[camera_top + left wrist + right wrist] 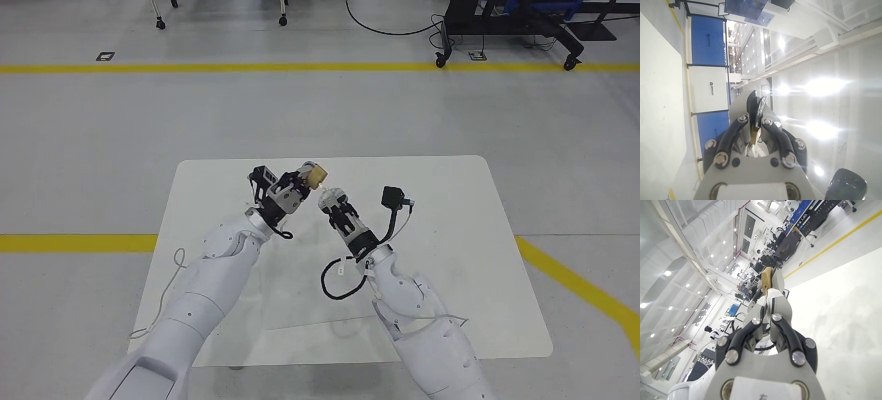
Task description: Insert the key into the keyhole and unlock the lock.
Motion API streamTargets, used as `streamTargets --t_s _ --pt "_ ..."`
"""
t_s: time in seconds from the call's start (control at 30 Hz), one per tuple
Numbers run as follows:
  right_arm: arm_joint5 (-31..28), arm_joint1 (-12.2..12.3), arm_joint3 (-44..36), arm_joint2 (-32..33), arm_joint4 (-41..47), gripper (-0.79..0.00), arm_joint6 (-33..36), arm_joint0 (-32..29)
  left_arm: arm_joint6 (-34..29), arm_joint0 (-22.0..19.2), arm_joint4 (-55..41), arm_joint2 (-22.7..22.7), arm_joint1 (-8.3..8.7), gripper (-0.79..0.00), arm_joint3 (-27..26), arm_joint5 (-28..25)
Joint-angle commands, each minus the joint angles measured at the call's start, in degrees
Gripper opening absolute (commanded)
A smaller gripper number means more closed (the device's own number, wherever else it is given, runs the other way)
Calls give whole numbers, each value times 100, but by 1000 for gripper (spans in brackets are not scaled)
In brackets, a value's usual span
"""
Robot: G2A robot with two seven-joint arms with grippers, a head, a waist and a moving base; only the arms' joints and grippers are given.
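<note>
A: Both arms are up over the table (450, 190). The left gripper (303, 181) has its fingers clamped on the lock (314, 175), which sits at the tips, lifted off the tabletop.

B: The right gripper (331, 201) is just beside it, tips pointed at the lock. Its fingers are pressed together on the key (765, 292), a thin brownish sliver poking out between them.

A: Where's that sliver against the keyhole (764, 286)?

B: In the right wrist view it's right at the slot, touching or as good as. I can't tell whether it's gone in, because the right fingertips cover most of the blade.

A: From the top the two grippers are nose to nose and the lock is a yellow block. The key is too small to make out there.

B: The left wrist view gives another angle. There's brass between the fingers close in, and a silvery round part (762, 105) farther out between the pads.

A: And around them?

B: A black cable (330, 285) loops off the right arm, low over the table. There's a yellow line (300, 68) on the floor beyond, and blue panels (706, 41) past the table edge in the left wrist view.
</note>
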Motion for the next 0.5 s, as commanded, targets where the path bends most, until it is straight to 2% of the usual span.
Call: streamTargets --t_s 0.0,0.47 --pt "8 -6 3 -3 -24 -785 3 4 -12 -7 59 -8 -7 -785 11 -48" --pt "448 -34 -196 -21 -502 -785 -44 -72 184 -77 1175 -15 15 -785 14 -820"
